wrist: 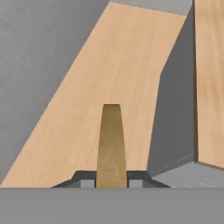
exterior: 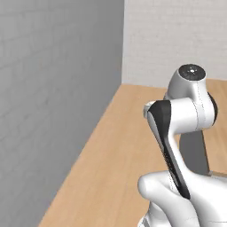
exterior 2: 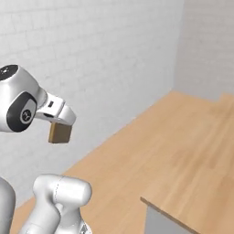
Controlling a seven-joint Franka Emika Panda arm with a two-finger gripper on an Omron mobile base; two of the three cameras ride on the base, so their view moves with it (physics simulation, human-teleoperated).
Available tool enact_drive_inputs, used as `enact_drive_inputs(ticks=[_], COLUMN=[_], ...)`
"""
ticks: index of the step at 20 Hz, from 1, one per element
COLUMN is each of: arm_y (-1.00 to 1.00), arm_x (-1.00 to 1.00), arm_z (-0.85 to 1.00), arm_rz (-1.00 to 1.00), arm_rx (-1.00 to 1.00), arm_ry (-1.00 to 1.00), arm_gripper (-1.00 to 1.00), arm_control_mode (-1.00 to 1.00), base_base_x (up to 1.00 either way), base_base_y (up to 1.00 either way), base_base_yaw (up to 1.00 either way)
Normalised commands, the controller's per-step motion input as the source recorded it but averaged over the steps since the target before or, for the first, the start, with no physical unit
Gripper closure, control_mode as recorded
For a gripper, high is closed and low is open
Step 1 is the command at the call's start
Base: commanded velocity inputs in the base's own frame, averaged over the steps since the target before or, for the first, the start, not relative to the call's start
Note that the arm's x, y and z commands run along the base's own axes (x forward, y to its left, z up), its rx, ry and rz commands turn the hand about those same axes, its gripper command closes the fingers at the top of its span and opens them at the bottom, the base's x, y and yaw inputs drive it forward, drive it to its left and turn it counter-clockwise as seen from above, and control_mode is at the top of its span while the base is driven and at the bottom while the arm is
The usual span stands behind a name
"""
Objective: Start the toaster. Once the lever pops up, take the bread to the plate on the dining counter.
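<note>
My gripper [exterior 2: 61, 124] is shut on the bread [exterior 2: 60, 133], a square tan-brown slice hanging below the hand, high above the floor. Along the hand, the bread [wrist: 111, 142] stands edge-on between the two dark fingertips of the gripper [wrist: 111, 179]. The dining counter [exterior 2: 201, 192], a light-wood top on a grey base, juts in at the lower right of the right base view. Its top [wrist: 210, 78] and grey side run down the right of the hand view. The toaster and the plate are out of view.
A light-wood floor [exterior: 119, 150] stretches ahead to a corner of white brick walls [exterior 2: 100, 68]. A grey wall [exterior: 53, 97] runs along the left. My own white arm [exterior: 186, 115] blocks the right part of the left base view.
</note>
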Motion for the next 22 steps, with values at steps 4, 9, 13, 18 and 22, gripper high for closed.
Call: enact_drive_inputs(ticks=[4, 9, 13, 18, 22], arm_y=[0.0, 0.0, 0.0, 0.0, 0.0], arm_x=[0.0, 0.0, 0.0, 0.0, 0.0], arm_z=[0.0, 0.0, 0.0, 0.0, 0.0], arm_rz=[0.0, 0.0, 0.0, 0.0, 0.0], arm_rx=[0.0, 0.0, 0.0, 0.0, 0.0], arm_ry=[0.0, 0.0, 0.0, 0.0, 0.0], arm_gripper=[1.0, 1.0, 1.0, 1.0, 1.0], arm_control_mode=[1.0, 1.0, 1.0, 1.0, 1.0], base_base_x=[0.62, 0.76, 0.91, 1.0, 1.0], base_base_y=[0.37, 0.47, 0.47, 0.26, 0.14], base_base_yaw=[-0.55, -0.5, -0.44, -0.33, -0.22])
